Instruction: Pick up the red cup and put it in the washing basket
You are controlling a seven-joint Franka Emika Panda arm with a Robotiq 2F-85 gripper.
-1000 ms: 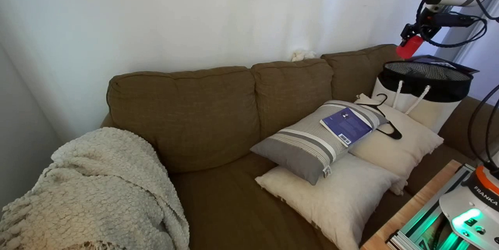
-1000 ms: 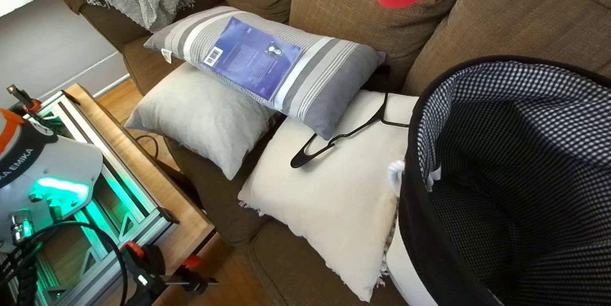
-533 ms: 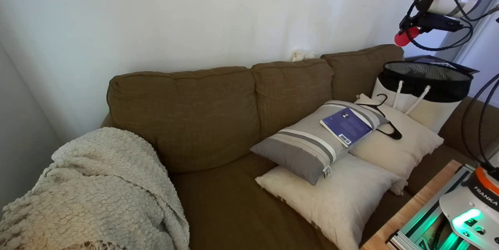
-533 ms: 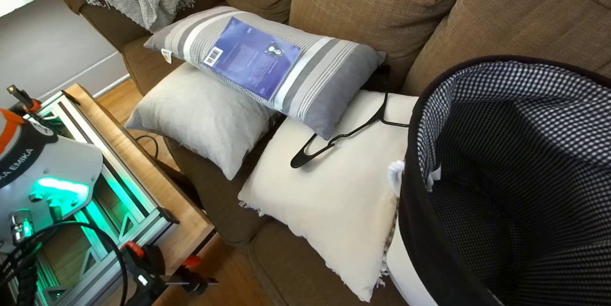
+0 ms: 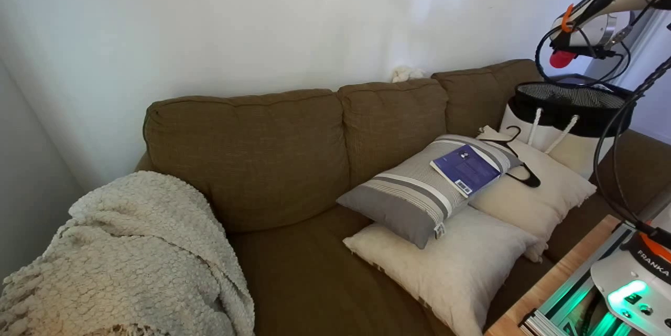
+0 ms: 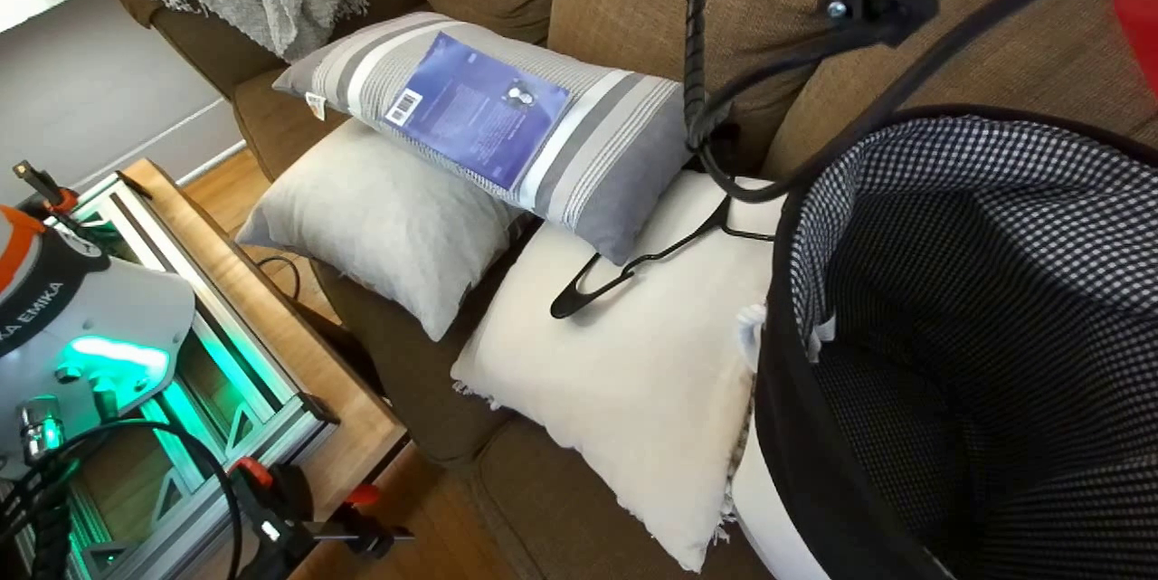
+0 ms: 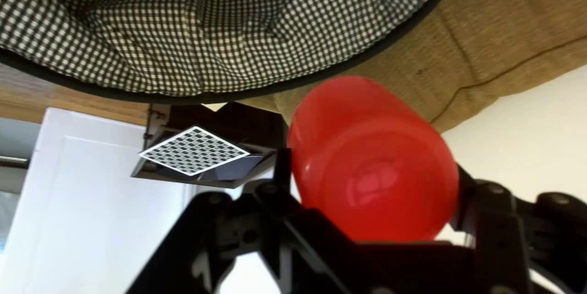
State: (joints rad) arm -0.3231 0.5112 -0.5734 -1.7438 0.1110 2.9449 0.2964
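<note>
The red cup (image 7: 371,161) sits between the two black fingers of my gripper (image 7: 373,181) in the wrist view, base toward the camera. The fingers are shut on its sides. The cup also shows in both exterior views, partly behind the arm (image 5: 561,58) in one and cut by the right edge (image 6: 1142,19) in the other. The washing basket (image 5: 553,109) is white with a black rim band and checked lining; it also shows large at the right (image 6: 814,462) and at the top of the wrist view (image 7: 229,51). The cup is above rim height, near the basket's sofa-back side, tilted.
Beside the basket lie a cream pillow (image 6: 615,372), a black hanger (image 6: 669,247) and a striped pillow (image 6: 624,155) with a blue book (image 6: 479,109). The sofa back (image 7: 513,23) and wall are close. A black cable (image 6: 905,82) hangs over the rim.
My gripper has carried the cup rightward in an exterior view, to the basket's far side, and has turned. The cup rose slightly, then came down a little. Arm cables swung into view.
</note>
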